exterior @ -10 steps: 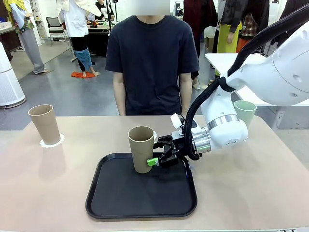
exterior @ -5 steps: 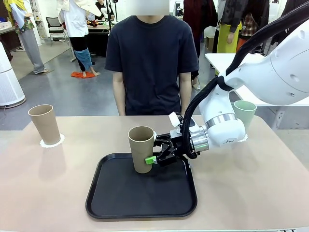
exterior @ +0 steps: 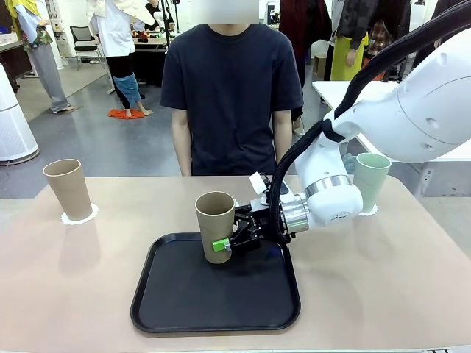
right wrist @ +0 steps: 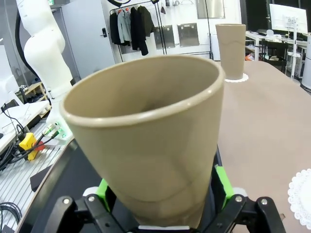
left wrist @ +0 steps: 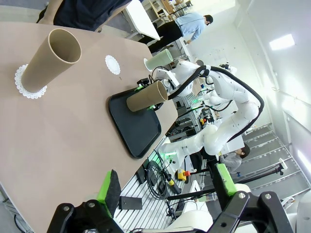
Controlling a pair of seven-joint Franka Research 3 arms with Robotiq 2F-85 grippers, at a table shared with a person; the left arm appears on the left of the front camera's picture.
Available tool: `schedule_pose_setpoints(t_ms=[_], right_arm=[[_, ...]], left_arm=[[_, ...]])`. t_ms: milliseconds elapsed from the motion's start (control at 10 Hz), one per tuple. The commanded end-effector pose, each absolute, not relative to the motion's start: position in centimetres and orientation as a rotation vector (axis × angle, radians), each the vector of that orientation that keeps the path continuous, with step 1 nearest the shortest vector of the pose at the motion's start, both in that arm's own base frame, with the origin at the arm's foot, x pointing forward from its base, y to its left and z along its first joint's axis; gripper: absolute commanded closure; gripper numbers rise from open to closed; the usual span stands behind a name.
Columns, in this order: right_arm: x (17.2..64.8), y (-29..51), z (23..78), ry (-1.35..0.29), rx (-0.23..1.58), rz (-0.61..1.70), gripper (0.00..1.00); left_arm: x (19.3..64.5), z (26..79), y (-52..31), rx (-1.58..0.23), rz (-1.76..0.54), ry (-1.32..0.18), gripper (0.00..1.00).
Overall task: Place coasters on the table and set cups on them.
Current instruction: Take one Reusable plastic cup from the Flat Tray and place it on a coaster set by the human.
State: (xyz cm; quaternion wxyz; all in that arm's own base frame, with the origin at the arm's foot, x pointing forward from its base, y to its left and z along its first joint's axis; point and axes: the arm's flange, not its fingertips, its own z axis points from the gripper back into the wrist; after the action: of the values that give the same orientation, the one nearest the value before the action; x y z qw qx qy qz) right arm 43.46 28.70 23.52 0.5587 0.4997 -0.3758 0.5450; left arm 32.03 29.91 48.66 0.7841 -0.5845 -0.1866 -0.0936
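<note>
Standing upright at the far edge of the black tray, a tan cup has the right gripper reaching in level from the right, its green pads low beside the cup's base; jaws spread, one finger on each side of the lower wall, contact not resolvable from the front. A second tan cup sits on a coaster far left on the table. The mint cup stands far right, partly hidden by the arm, on its own coaster.

Left wrist view: left gripper jaws apart with nothing between them, hanging off the table edge. One tan cup on its coaster; a bare coaster lies on the table between that cup and the tray.

Right wrist view: the tan cup sits squarely between the right gripper's spread fingers, its base just above the palm, green pads flanking its lower wall. A bare coaster lies at the right edge.
</note>
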Motion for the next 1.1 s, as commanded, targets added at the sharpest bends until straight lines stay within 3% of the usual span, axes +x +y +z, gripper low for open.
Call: schedule_pose_setpoints(t_ms=[0,100,200,300,400,500,700,1000], right_arm=[[43.9,29.9,23.2,-0.899,1.204,1.261,0.00],[43.8,29.9,23.2,-0.906,1.223,1.269,0.10],[43.9,29.9,23.1,-0.903,1.227,1.276,0.60],[44.0,29.8,23.2,-0.910,1.229,1.269,0.70],[44.0,29.8,23.2,-0.912,1.228,1.265,0.65],[44.0,29.7,23.3,-0.911,1.221,1.266,1.00],[43.1,29.7,25.6,-0.929,1.177,1.289,1.00],[42.7,29.6,35.8,-0.964,1.113,1.289,1.00]], left_arm=[[32.0,48.9,30.0,-1.257,-0.190,-0.403,0.00],[32.0,48.9,30.0,-1.257,-0.190,-0.403,0.00],[32.0,48.9,30.0,-1.257,-0.190,-0.403,0.00],[32.0,48.9,30.0,-1.257,-0.190,-0.403,0.00],[32.0,48.9,30.0,-1.257,-0.190,-0.403,0.00],[32.0,48.9,30.0,-1.257,-0.190,-0.403,0.00],[32.0,48.9,30.0,-1.257,-0.190,-0.403,0.00],[32.0,48.9,30.0,-1.257,-0.190,-0.403,0.00]])
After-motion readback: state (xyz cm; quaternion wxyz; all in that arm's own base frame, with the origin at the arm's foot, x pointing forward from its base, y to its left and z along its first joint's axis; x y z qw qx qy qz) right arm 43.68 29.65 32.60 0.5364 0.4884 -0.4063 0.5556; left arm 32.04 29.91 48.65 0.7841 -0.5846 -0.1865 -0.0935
